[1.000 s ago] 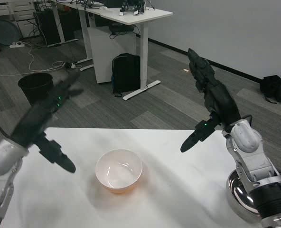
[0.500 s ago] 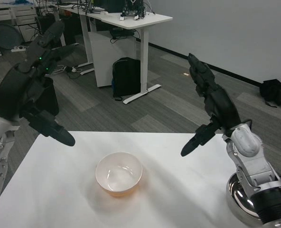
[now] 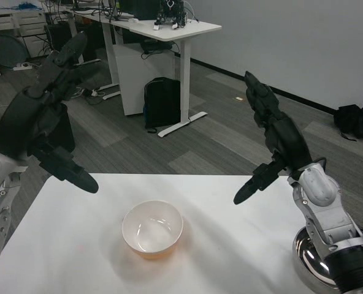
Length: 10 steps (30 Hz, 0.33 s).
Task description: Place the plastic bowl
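Above the table's left edge my left hand (image 3: 37, 116) stays raised, fingers spread, holding nothing, barely moved from a moment ago. My right hand (image 3: 273, 138) likewise hangs open, unchanged. Between them the plastic bowl (image 3: 152, 228) sits upright on the white table (image 3: 230, 245).

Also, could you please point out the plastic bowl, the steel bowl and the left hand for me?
plastic bowl (image 3: 152, 229): head view, on its pale inner floor.
steel bowl (image 3: 310, 257): head view, on its shiny inner wall beside the right forearm.
left hand (image 3: 39, 119): head view, on the black palm.
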Available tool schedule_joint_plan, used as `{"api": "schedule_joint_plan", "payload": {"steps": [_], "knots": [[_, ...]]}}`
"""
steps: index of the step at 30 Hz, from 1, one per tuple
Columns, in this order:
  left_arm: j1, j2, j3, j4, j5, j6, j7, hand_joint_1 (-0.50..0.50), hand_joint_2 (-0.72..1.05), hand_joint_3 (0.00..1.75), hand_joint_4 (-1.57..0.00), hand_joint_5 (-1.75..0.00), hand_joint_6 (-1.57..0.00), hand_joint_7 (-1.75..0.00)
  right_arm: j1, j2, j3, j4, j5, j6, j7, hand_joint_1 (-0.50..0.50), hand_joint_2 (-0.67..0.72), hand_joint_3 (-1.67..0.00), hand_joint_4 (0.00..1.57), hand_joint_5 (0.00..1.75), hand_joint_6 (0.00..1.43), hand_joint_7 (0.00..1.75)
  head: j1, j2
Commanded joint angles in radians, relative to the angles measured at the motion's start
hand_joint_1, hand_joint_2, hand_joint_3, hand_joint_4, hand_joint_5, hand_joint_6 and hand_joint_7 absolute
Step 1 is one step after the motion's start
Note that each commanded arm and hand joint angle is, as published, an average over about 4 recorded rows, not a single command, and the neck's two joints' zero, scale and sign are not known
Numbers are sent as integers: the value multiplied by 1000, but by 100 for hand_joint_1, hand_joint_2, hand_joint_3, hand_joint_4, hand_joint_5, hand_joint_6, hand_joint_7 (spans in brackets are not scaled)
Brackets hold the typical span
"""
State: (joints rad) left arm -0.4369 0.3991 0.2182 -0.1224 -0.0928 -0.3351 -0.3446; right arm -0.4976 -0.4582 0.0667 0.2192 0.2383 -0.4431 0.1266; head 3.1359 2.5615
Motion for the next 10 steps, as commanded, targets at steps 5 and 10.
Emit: {"api": "schedule_joint_plan", "payload": {"steps": [5, 10], "knots": [[-5, 3, -10, -10, -3, 9, 1, -50, -10, 4, 0, -51, 0, 0, 5, 3, -8, 10, 9, -43, -24, -46, 15, 0, 0, 0, 0, 0, 0, 45], [-5, 1, -13, -7, -4, 10, 1, -50, -10, 0, 0, -48, 0, 0, 4, 3, -8, 16, 11, -62, -36, -46, 15, 0, 0, 0, 0, 0, -9, 53]]}}
